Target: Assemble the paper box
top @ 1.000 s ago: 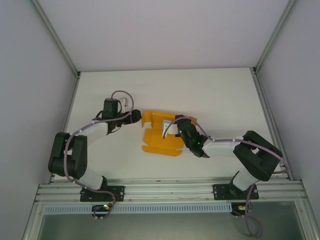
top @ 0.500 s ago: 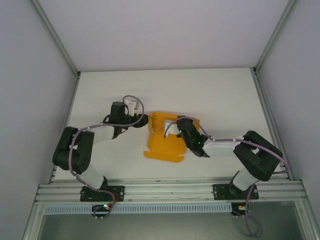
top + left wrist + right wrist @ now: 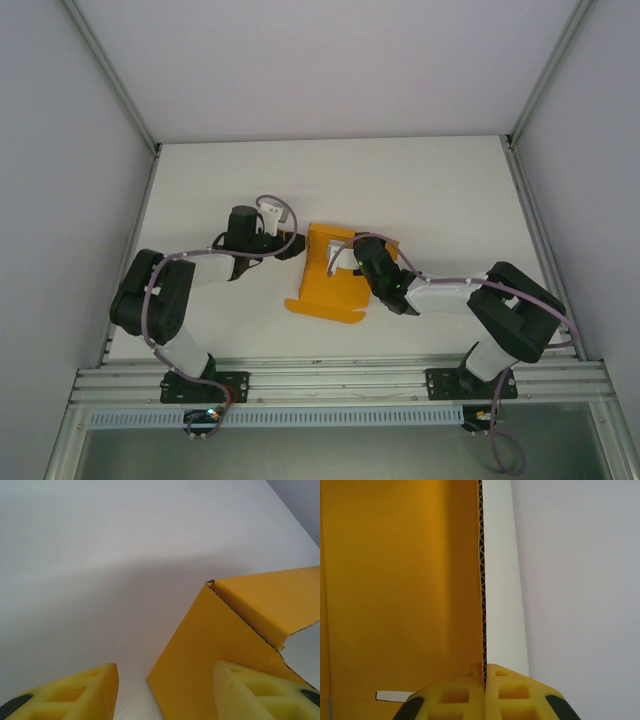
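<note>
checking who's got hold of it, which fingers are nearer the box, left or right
Right. The right fingers are clamped shut on an upright card edge of the box. The left fingers are open beside its left wall; contact there is unclear.

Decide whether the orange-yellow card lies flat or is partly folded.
Partly folded: the paper box has a wall standing up at a crease, and the right gripper pinches a raised edge.
</note>
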{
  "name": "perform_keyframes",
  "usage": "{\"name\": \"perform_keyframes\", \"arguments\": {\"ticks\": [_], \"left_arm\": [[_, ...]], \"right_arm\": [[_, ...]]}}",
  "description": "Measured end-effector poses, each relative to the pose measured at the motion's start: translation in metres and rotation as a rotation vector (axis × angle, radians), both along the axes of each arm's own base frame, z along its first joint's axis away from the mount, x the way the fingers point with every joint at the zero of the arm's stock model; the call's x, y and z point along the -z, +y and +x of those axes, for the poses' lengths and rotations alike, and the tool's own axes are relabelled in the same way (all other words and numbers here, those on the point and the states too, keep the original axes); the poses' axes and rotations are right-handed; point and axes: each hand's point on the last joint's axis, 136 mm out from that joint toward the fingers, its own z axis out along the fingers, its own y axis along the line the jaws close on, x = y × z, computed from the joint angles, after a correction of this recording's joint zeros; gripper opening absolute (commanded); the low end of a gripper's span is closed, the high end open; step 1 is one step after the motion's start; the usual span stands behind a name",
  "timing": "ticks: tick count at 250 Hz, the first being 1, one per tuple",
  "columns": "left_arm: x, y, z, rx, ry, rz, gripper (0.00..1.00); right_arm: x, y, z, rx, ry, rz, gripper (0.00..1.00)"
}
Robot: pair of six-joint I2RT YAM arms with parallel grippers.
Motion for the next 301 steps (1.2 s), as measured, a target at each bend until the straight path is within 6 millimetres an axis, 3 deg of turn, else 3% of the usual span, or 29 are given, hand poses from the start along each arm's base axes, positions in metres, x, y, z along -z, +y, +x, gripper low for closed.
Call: {"name": "perform_keyframes", "arguments": {"ticks": [12,22,54,114,150,176,202,234,266,301], "left_arm": [[0.0,0.001,0.001,-0.006,0.0,0.002,0.7],[0.002,0.003,0.002,-0.026,0.009,0.01,0.8],[0.004,0.023,0.005,-0.142,0.023,0.084,0.85],[-0.03,0.071,-0.007,-0.375,-0.026,0.166,0.82],[-0.031,0.09,-0.017,-0.443,-0.017,0.184,0.77],[-0.021,0.082,-0.031,-0.384,0.008,0.169,0.81],[-0.012,0.053,-0.058,-0.237,-0.005,0.161,0.9],[-0.017,0.029,-0.081,-0.121,-0.055,0.16,0.86],[-0.025,0.036,-0.077,-0.156,-0.102,0.153,0.87],[-0.028,0.058,-0.078,-0.221,-0.112,0.105,0.86]], "right_arm": [[0.0,0.0,0.0,0.001,0.001,0.002,0.0],[0.0,-0.001,0.0,0.006,0.002,0.003,0.0],[0.0,-0.001,-0.001,0.007,0.004,0.005,0.0],[-0.01,0.002,-0.002,-0.001,-0.013,0.034,0.0],[-0.029,0.004,-0.004,-0.017,-0.034,0.096,0.0],[-0.039,0.007,-0.006,-0.026,-0.038,0.131,0.0],[-0.039,0.007,-0.006,-0.024,-0.033,0.139,0.0],[-0.036,0.007,-0.007,-0.019,-0.015,0.144,0.0],[-0.043,0.004,-0.012,-0.032,0.02,0.208,0.0],[-0.089,-0.005,-0.024,-0.076,0.004,0.368,0.0]]}}
